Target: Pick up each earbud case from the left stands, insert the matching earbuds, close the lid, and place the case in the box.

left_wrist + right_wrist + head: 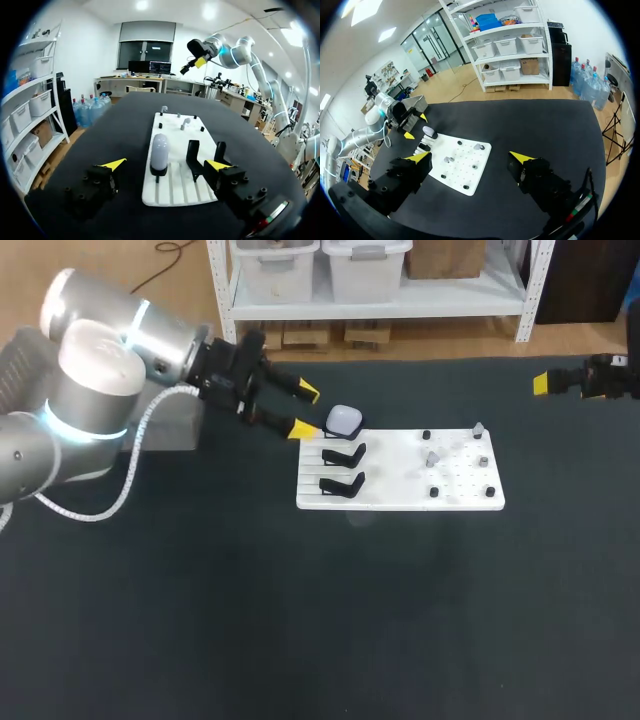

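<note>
- Head view: the left gripper (305, 410) is spread wide and holds nothing. It is just beside the white earbud case (345, 420), which sits on the farthest stand at the left end of the white board (400, 496). The two black stands (345, 454) nearer the camera are bare.
- Left wrist view: the case stands upright just ahead of the fingers, about centred between them and untouched. For a good grasp, I would advance straight, close evenly on its two sides, then lift upward so the right finger clears the neighbouring stand.
- Right wrist view: the right gripper (470, 157) is also wide open and empty, well apart from the board.
</note>
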Robot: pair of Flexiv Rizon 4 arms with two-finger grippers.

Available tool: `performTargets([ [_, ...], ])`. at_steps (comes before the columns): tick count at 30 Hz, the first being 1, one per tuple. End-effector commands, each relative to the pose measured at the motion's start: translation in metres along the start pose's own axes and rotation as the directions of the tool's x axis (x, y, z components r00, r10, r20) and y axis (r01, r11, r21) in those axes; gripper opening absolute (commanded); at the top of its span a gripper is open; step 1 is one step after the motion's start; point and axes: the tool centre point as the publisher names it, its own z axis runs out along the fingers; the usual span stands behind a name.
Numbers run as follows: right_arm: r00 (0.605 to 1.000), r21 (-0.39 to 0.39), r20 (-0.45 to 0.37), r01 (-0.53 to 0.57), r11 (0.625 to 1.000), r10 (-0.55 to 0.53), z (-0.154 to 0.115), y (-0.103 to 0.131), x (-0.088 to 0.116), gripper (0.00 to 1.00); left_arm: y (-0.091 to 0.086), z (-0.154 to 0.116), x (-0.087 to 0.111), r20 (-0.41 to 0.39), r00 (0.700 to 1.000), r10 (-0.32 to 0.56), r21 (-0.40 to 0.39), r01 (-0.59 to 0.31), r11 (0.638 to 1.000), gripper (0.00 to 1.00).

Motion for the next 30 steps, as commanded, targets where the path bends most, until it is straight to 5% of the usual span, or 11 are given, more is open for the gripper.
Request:
performTargets([
  [1, 1.000, 0.001, 0.000, 0.000, 1.000, 0.000, -0.0004, 0.0001, 0.0000, 1.00, 0.0080, -0.0010, -0.0018, 0.010, 1.000, -0.010, 0.054, 0.009, 0.998, 1.00],
  [20, 1.000, 0.001, 0.000, 0.000, 1.000, 0.000, -0.0004, 0.0001, 0.0000, 1.00, 0.0086, -0.0011, -0.0017, 0.003, 1.000, 0.000, 0.040, 0.000, 0.999, 1.00],
  [30, 1.000, 0.001, 0.000, 0.000, 1.000, 0.000, -0.0004, 0.0001, 0.0000, 1.00, 0.0075, -0.0006, -0.0078, 0.066, 0.998, 0.019, 0.009, -0.020, 1.000, 1.00],
])
